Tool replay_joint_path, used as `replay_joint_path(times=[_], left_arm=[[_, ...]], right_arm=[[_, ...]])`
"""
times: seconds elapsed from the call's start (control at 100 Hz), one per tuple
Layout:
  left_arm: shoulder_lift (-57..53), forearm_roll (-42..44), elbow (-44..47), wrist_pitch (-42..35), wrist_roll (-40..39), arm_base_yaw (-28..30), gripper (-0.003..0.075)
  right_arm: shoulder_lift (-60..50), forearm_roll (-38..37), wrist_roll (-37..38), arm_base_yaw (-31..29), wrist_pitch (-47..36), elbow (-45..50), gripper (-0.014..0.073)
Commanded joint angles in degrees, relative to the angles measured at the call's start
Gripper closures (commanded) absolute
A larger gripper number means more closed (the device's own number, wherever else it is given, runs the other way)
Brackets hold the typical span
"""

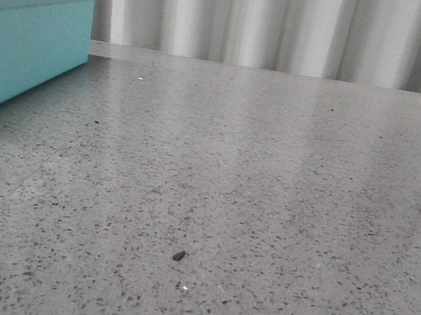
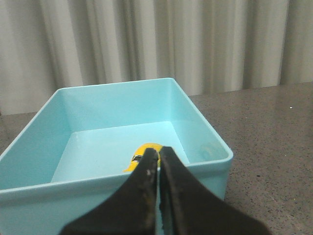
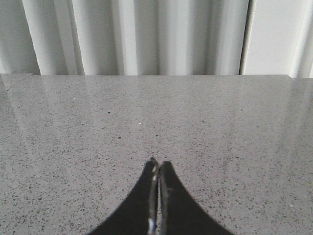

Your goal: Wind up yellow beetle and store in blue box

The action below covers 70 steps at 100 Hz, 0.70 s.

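Left wrist view, bottom centre: left claw (image 2: 158, 155) has its fingers pressed together with nothing between them, hovering over the near wall of the blue box (image 2: 205, 122). Just past the tips, centre of frame, the yellow beetle (image 2: 144, 152) sits on the box floor, partly hidden by the fingers, so I can't tell which way it faces or whether it is upright. Judgement: the car is stored and the step in hand is clearing the left arm out. Do it by lifting straight up before any sideways travel, since the near rim sits right under the fingers and a drag would shove the open box across the bench (image 2: 274, 127). Keep the fingers together on the way out so nothing snags the wall. Right wrist view, bottom centre: right claw (image 3: 158, 166) also pinched closed and empty, over bare bench, nothing near it; leave it parked. Front view shows only a corner of the box at upper left, neither arm visible. Whether the spring got wound isn't readable here.
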Motion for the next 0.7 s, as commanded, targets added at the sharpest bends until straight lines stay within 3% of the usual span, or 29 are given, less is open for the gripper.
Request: replay_joint_path(times=[0.0,0.27,0.49,0.69], left_arm=[[0.66,-0.76,-1.54,-4.49,-0.52,0.01,0.0741],[0.66,-0.76,-0.99,-4.49,-0.52,0.01,0.0741],[0.19,-0.76,5.94,-8.36,-0.52,0.22,0.0741],[-3.25,0.59,12.59,-12.27,-0.84,5.08,0.0741]], right_arm=[[0.46,0.09,-0.43,0.18,-4.43,-1.55,0.0656],[0.46,0.09,-0.43,0.18,-4.43,-1.55,0.0656],[0.46,0.09,-0.43,0.18,-4.43,-1.55,0.0656],[0.46,0.09,-0.43,0.18,-4.43,-1.55,0.0656]])
